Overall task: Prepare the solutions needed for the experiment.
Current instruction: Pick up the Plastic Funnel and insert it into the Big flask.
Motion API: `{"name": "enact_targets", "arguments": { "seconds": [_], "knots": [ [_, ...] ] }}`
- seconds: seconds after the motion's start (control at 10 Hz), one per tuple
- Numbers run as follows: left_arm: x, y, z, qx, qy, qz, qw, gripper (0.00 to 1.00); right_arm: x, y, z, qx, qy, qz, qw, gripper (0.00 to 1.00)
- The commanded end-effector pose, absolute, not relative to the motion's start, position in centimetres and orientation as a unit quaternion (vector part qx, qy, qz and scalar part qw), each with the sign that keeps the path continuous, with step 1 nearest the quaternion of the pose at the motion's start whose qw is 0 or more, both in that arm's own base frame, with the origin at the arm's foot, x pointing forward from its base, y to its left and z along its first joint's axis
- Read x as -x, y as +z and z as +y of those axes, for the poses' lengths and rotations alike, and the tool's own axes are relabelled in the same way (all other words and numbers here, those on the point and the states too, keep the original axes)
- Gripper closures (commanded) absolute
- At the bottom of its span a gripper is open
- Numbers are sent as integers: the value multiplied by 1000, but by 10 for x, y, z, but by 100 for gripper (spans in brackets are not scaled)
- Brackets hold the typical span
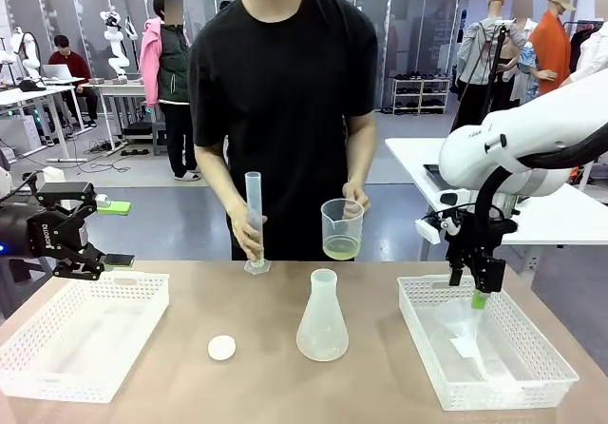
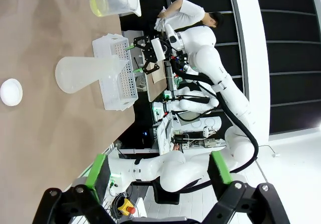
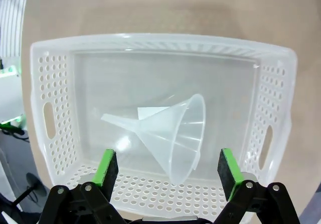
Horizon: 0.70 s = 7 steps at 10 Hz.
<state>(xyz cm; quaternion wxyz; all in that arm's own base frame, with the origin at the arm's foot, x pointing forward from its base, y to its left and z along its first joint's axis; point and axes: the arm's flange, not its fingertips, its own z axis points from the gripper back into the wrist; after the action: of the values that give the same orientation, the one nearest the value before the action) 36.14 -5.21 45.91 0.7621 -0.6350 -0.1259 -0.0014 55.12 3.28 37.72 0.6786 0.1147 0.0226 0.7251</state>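
Right basket [image 1: 513, 391]: table's [image 1: 237, 395] right edge, clear funnel [image 3: 170, 133] lying on its side inside.
Right gripper [image 3: 168, 163]: released, empty, above that funnel.
Left gripper [image 1: 116, 234]: released, empty, by left basket's [image 1: 133, 276] far edge.
Solutions [image 1: 341, 247]: pale yellow layer in beaker [image 1: 341, 217] (person's hand [image 1: 355, 196] holds it) above table's far edge.

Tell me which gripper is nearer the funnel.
Right. The right gripper hangs open directly above the funnel in its basket; the left gripper is open far across the table, by the other basket.

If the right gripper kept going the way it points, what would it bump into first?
Probably the clear funnel, lying in the white basket directly below the open right gripper.
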Motion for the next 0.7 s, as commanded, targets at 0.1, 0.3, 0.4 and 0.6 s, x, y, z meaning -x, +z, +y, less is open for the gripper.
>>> {"name": "enact_targets", "arguments": {
  "seconds": [0.1,0.3,0.4,0.6],
  "knots": [
    [-358,459,-54,643,0,-125,755,0,-568,371,34,-141,723,77,671,0],
    [-358,459,-54,643,0,-125,755,0,-570,366,33,-155,722,85,669,0],
    [-358,459,-54,643,0,-125,755,0,-572,364,33,-159,723,92,665,0],
    [-358,459,-54,643,0,-125,755,0,-575,362,33,-182,723,112,657,6]
  ]
}}
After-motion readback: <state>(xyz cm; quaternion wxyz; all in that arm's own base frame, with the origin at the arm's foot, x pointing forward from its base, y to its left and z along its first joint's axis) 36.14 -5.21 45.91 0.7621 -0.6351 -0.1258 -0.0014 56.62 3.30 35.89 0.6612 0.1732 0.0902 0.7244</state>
